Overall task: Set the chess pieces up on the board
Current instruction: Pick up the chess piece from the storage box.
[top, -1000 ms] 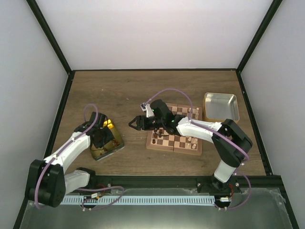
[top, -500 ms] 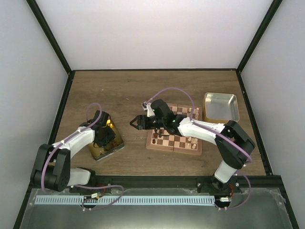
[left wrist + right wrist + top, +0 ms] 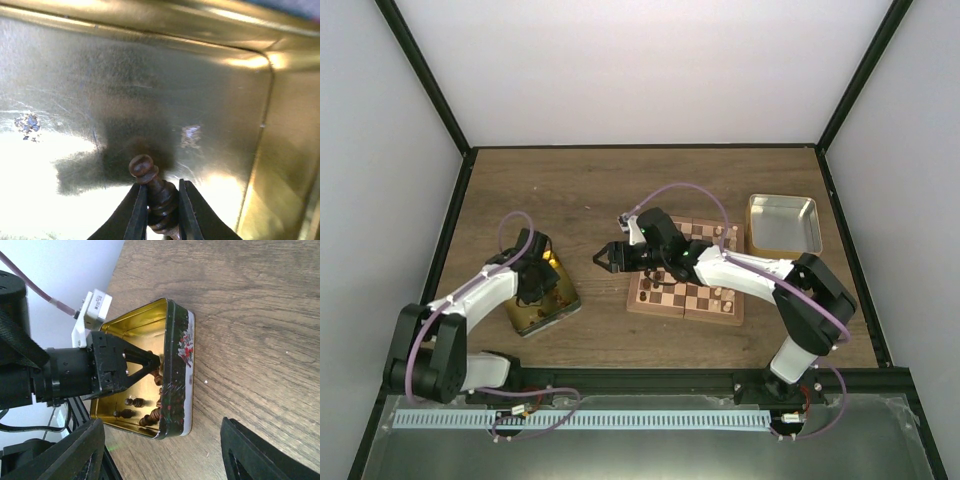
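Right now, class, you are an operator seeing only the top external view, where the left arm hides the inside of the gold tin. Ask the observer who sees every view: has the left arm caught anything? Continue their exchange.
Observer: Yes. The left fingers are shut on a dark brown chess piece.
Operator: Is the tin otherwise empty?
Observer: No. Several other dark pieces lie at one end of the gold tin.
Operator: And the right fingers?
Observer: The right fingers are open with nothing between them, facing the tin's decorated side wall.
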### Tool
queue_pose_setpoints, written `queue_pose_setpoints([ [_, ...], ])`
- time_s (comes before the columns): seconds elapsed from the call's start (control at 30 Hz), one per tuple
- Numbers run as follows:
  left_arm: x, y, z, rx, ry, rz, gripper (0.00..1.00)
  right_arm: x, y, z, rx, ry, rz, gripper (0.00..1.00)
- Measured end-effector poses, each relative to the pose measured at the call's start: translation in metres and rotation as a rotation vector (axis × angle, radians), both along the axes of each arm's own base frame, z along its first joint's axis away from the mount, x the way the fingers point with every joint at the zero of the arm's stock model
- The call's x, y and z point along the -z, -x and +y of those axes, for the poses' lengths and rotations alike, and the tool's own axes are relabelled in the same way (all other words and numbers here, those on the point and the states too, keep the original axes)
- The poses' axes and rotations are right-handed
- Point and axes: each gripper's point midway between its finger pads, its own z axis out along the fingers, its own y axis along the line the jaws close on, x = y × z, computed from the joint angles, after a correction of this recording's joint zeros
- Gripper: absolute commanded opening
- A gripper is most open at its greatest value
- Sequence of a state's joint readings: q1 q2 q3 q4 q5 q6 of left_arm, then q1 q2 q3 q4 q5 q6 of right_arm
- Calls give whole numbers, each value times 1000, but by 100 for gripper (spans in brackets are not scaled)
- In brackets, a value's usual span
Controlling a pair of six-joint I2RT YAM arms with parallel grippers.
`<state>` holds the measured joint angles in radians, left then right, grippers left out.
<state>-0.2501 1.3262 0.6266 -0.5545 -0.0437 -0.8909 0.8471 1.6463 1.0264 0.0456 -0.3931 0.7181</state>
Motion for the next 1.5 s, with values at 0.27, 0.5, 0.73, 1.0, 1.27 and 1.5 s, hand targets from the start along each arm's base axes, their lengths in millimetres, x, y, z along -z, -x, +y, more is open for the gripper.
queue_pose_setpoints([
  [0.27,-55,-14,-11,21,95,-216,10,-8,10,9,-57,-43,-2,67],
  [0.5,-91,-11,-31,71,234,-318,11,-12,29,43,-154,-93,8,65],
  [0.73,-99,-1,-45,70,341,-288,11,-6,50,83,-235,-111,12,58],
  [1.0,-101,6,-54,56,409,-243,11,13,48,88,-208,-74,11,53],
  [1.27,-101,6,-53,37,416,-240,11,11,41,88,-166,-77,-5,35],
  [1.5,-101,6,-53,34,419,-242,11,15,33,86,-120,-72,-27,35],
])
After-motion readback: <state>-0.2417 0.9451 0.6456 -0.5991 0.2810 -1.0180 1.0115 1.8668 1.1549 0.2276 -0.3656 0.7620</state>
